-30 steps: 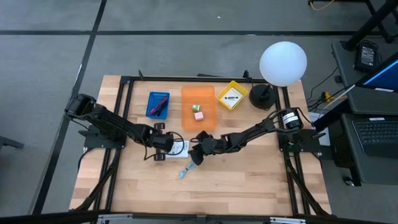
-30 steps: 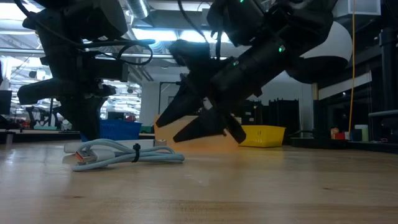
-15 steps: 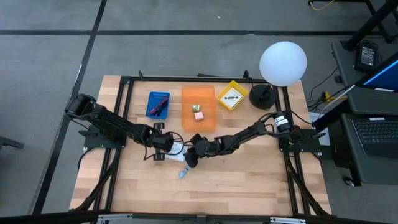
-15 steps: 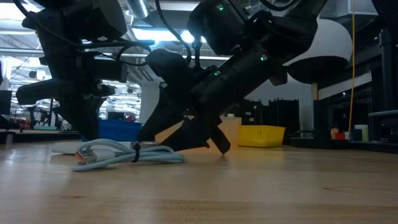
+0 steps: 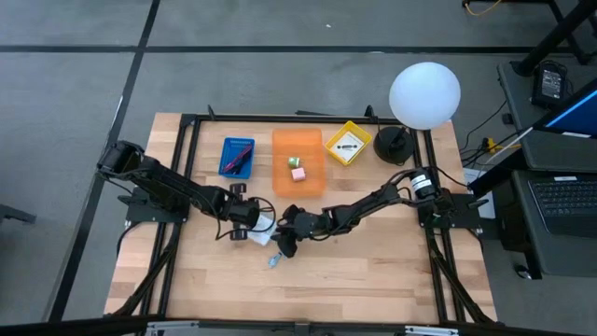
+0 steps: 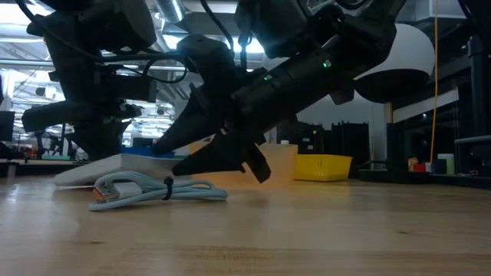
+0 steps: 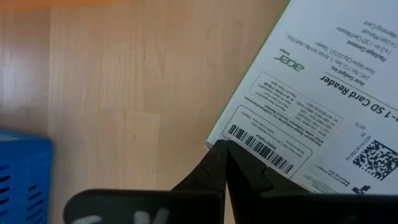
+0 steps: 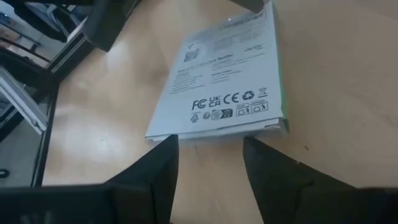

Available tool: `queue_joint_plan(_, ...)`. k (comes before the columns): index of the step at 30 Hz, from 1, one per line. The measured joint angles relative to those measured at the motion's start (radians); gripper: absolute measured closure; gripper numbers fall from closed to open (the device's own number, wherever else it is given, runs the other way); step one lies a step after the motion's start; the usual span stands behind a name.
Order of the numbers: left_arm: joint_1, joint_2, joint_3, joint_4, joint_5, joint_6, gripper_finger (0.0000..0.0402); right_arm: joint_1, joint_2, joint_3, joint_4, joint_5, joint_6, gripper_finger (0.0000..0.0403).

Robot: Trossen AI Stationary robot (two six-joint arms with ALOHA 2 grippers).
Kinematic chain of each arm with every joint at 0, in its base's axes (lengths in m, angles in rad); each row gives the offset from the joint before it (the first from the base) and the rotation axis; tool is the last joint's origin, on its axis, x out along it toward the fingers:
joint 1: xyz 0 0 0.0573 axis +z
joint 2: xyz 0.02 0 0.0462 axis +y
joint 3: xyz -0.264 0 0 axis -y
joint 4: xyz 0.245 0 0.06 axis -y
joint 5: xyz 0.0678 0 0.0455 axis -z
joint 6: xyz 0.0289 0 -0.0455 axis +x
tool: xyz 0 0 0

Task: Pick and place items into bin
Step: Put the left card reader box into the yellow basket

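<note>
The pink cube (image 5: 297,174) already lay in the orange bin (image 5: 298,163). The white packet (image 8: 227,78) remained on the table (image 5: 373,271): left gripper (image 7: 222,163) shut at its corner, right gripper (image 8: 208,163) spread open just before it.

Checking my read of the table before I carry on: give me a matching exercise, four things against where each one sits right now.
Things:
1. white packet
2. pink cube
3. light-blue cable
4. white globe lamp

Places:
A. coiled on the wood, nearest the low camera
B. at the table's far right corner
C. at the tips of the shut left gripper, right gripper open before it
D. inside the orange bin

Pairs: 1-C, 2-D, 3-A, 4-B
</note>
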Motion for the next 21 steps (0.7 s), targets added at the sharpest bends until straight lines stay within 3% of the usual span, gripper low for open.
queue_joint_plan(10,0.0,0.0,-0.001,0.008,0.0,-0.012,0.04,-0.005,-0.001,0.001,-0.046,-0.021,-0.02,0.0229)
queue_joint_plan(21,0.0,-0.004,-0.078,0.14,0.0,-0.037,0.04,-0.011,-0.109,0.003,-0.339,0.048,-0.022,0.0229)
